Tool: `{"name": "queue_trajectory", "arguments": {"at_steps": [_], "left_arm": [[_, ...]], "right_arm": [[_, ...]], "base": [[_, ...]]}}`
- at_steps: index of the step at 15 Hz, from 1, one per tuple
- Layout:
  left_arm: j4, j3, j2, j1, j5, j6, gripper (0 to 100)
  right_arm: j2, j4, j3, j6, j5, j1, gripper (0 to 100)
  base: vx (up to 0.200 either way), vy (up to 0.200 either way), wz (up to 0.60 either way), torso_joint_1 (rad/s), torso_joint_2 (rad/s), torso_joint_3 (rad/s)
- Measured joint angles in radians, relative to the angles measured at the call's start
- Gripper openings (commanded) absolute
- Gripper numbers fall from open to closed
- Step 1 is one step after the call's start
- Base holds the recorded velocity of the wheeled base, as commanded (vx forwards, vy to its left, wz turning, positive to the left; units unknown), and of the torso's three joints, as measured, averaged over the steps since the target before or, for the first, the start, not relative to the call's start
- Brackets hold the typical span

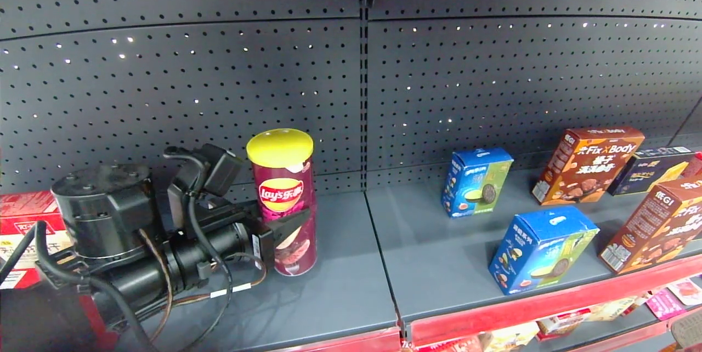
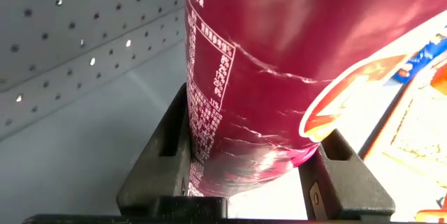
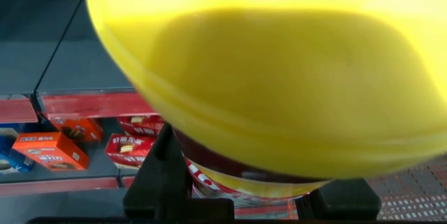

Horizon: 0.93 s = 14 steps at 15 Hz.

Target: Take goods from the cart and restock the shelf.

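Observation:
A maroon chip can with a yellow lid stands upright on the grey shelf, left of the shelf's middle seam. My left gripper comes in from the left and is shut on the can at mid-height. In the left wrist view the can sits between the two black fingers of the left gripper. My right gripper is shut on a second chip can, whose yellow lid is very close to the camera.
Two blue cookie boxes and brown-orange boxes stand on the shelf's right half. A red box sits far left. Bare shelf lies between can and blue boxes. The pegboard wall is behind.

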Motion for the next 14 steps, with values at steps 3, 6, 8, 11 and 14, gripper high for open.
{"name": "queue_trajectory", "arguments": {"at_steps": [3,6,8,11,14], "left_arm": [[0.002,0.053,-0.039,-0.030,0.069,-0.012,0],[0.003,0.091,-0.072,-0.072,0.146,-0.053,0],[0.002,0.113,-0.087,-0.089,0.196,-0.058,0],[-0.003,0.149,-0.097,-0.120,0.281,-0.064,0],[-0.007,0.175,-0.100,-0.132,0.287,-0.070,0]], "right_arm": [[-0.004,0.000,-0.011,0.000,-0.001,0.000,0],[-0.004,0.001,-0.017,0.000,-0.001,-0.001,0],[-0.005,0.000,-0.020,0.000,-0.001,-0.002,0],[-0.004,0.013,-0.030,0.000,-0.001,-0.002,0],[-0.002,0.021,-0.040,0.000,-0.001,-0.002,0]], "base": [[0.000,0.000,0.00,0.000,0.00,0.000],[0.000,0.000,0.00,0.000,0.00,0.000],[0.000,0.000,0.00,0.000,0.00,0.000],[0.000,0.000,0.00,0.000,0.00,0.000],[0.000,0.000,0.00,0.000,0.00,0.000]]}}
